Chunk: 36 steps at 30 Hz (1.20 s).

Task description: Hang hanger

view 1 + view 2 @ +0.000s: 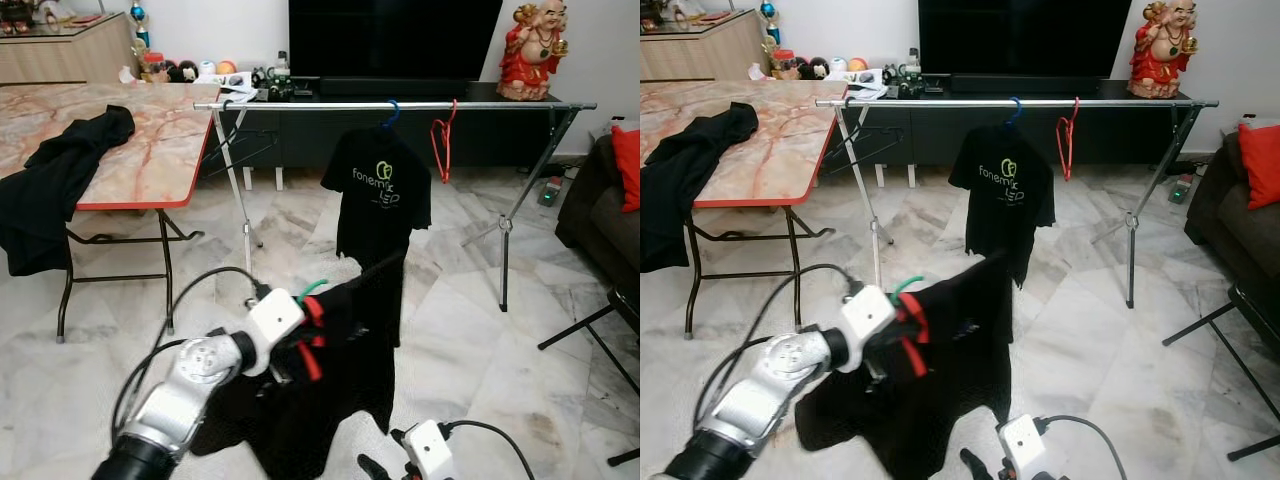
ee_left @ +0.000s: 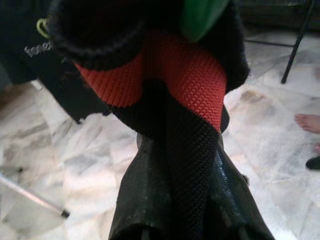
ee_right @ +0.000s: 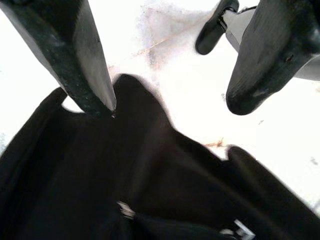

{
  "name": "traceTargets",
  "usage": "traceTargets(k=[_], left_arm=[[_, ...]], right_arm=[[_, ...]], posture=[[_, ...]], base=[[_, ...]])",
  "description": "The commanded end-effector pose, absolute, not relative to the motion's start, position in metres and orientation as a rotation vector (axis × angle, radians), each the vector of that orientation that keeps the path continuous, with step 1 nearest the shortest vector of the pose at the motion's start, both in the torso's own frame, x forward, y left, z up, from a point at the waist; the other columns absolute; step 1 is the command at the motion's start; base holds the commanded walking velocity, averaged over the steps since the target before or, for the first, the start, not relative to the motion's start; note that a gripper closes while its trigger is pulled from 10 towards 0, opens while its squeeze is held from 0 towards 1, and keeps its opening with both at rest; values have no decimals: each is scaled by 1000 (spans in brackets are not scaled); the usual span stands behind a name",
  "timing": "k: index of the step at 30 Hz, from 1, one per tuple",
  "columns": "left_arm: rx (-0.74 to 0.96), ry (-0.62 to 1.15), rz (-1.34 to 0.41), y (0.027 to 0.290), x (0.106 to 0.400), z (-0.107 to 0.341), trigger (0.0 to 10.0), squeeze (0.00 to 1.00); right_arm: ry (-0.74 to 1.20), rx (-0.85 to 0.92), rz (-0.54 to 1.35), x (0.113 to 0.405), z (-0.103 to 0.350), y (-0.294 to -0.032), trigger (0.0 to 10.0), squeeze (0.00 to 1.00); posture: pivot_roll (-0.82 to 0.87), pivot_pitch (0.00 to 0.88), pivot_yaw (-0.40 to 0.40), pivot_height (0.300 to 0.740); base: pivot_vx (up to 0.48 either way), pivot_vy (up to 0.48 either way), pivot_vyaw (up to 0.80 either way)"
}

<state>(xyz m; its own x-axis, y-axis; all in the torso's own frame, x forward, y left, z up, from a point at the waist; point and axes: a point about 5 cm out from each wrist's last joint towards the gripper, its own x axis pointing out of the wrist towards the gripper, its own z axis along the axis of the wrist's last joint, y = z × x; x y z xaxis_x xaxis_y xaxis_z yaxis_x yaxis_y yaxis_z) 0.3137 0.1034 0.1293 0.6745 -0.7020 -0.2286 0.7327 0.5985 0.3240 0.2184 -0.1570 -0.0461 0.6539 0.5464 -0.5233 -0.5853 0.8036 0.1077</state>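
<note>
Behind the left tool (image 1: 312,340), a hung shirt (image 1: 378,190) occupies the rail (image 1: 300,105).

The black shirt (image 1: 330,380) hides most of the green hanger (image 1: 312,290) in the left pincer (image 1: 308,335). The right pincer (image 1: 385,470) is cut off by the head view's lower edge.

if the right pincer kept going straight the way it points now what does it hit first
Most likely the black shirt hanging from the left pincer: the right pincer, fingers spread open, points at its dark cloth just ahead. Pale marble floor shows beyond; depth is unclear.
</note>
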Motion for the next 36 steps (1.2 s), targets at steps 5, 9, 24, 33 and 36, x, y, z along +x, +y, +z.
traceTargets(k=[5,9,24,33,36], left_arm=[[391,40,-923,88,308,137,10000,0],[397,97,-950,94,303,128,10000,0],[391,155,-1003,98,295,121,10000,0],[367,141,-982,98,302,131,10000,0],[361,130,-980,97,305,135,10000,0]], right_arm=[[538,-120,658,221,-43,-157,10000,0],[125,-91,597,288,27,-146,10000,0],[-27,-103,731,300,60,-138,10000,0],[194,-222,725,277,21,-148,10000,0],[207,-222,689,276,18,-150,10000,0]], posture=[[88,0,-45,740],[91,0,-49,740],[94,0,-46,740],[97,0,-45,740],[98,0,-43,740]], base=[[0,0,0],[0,0,0],[0,0,0],[0,0,0],[0,0,0]])
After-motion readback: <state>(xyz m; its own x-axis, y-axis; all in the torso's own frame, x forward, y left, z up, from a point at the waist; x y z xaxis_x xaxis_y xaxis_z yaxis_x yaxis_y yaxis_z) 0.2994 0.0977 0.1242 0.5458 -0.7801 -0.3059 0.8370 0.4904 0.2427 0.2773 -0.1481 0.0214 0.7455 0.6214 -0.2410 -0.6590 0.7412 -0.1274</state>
